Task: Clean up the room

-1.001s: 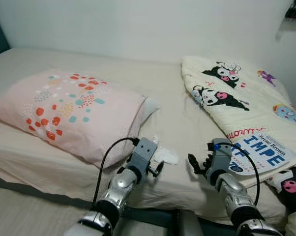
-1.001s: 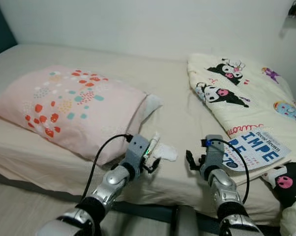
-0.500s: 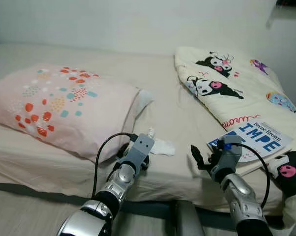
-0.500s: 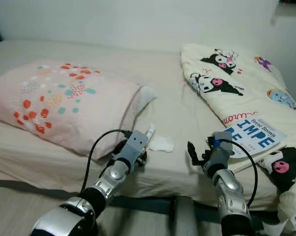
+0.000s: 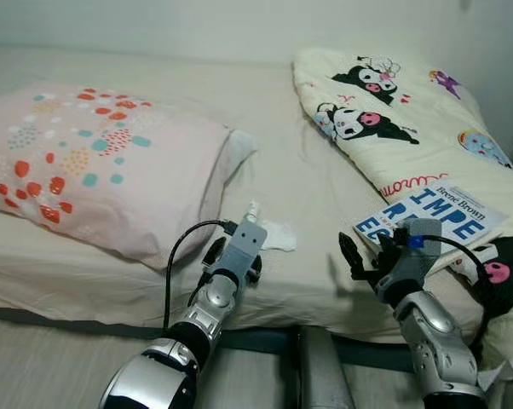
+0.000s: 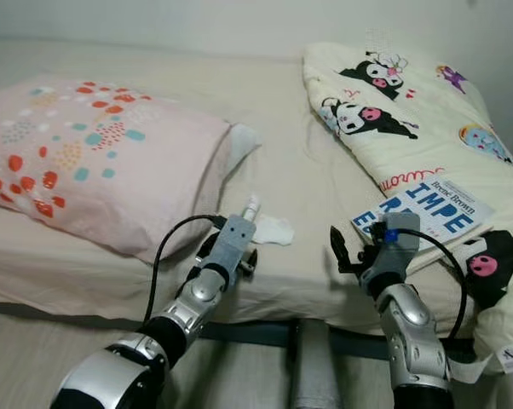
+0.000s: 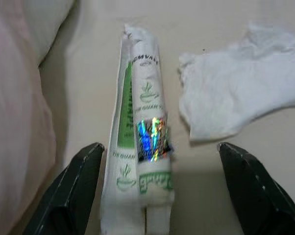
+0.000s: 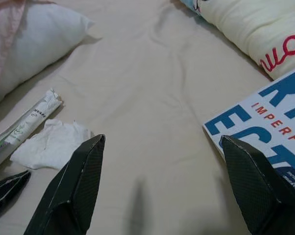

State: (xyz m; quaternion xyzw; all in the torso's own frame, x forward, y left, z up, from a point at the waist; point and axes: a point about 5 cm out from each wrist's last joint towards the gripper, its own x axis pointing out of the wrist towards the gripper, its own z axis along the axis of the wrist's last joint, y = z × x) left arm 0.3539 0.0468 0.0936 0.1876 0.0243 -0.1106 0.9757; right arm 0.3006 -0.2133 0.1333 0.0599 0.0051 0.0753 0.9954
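i see a white-and-green wrapped tube (image 7: 142, 161) lying flat on the bed's near edge, crumpled white tissue (image 7: 240, 98) just right.

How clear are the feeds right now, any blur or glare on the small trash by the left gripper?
Left wrist view: slightly soft, with rainbow glare off the foil sticker on the wrapped tube; the tissue is evenly lit. Right wrist view: clear, book lettering readable. Eye views: even light, soft shadows beside the pillow.
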